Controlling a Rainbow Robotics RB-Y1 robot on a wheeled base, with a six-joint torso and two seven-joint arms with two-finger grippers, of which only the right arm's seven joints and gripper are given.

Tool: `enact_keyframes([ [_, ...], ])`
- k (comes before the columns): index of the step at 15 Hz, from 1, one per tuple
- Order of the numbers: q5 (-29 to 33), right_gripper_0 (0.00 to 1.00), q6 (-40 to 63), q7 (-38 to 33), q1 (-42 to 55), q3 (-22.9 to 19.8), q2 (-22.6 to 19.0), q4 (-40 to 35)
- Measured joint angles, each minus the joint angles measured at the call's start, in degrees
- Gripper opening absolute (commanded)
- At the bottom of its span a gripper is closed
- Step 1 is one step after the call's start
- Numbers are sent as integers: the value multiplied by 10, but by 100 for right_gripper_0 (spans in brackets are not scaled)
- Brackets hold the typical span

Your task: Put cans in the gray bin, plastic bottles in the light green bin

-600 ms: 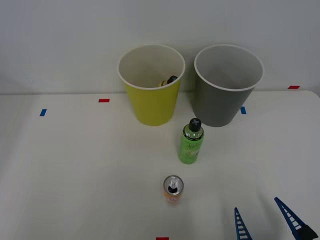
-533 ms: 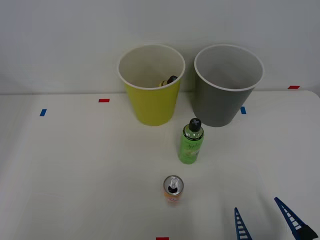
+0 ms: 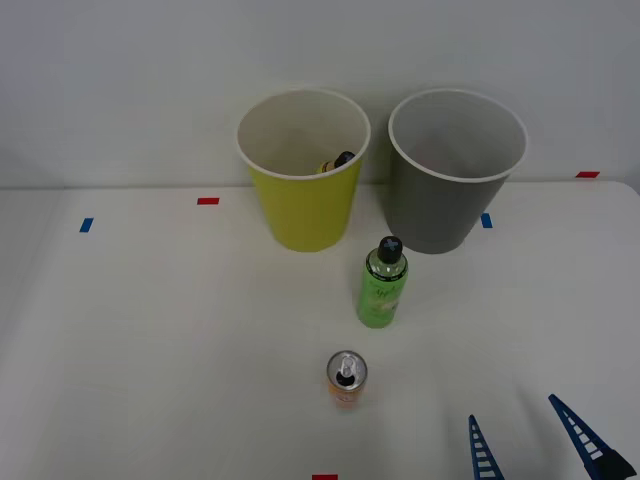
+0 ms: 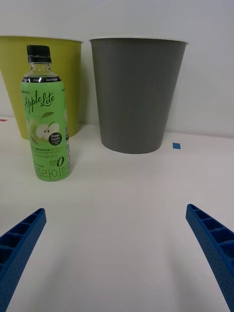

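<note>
- White desk (image 3: pixel 150 330) against a plain pale wall; small red and blue tape marks noted along the back of the surface and at the near edge.
- Light green bin (image 3: pixel 303 170) and gray bin (image 3: pixel 456 170) standing upright side by side at the back, close but apart.
- Dark cap of a yellowish bottle (image 3: pixel 340 161) visible inside the light green bin; judged already sorted.
- Green bottle (image 3: pixel 382 284) upright just in front of the gap between the two bins, cap on, label facing the wrist camera.
- Orange can (image 3: pixel 346 378) upright nearer the robot, well apart from the bottle, pull tab up.
- Right end effector (image 3: pixel 535 440) low at the near right of the desk, fingers spread wide, holding nothing, well short of both items.
- Step in hand judged: approach and first pick; the bottle sits ahead of the spread fingers in the wrist view, off to one side.
- Recommended: centre on the bottle body before advancing, keep level, close on the labelled mid-section below the cap.
- Risk: off-centre finger contact likely to topple the tall, narrow bottle toward the bins.
- Recommended after grasp: lift clear above the white rim, release over the light green bin, not the gray.
</note>
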Motion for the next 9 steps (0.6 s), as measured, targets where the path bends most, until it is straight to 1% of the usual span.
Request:
enact_keyframes([
  [9, 0, 100, 0, 0, 0, 0, 0, 0],
])
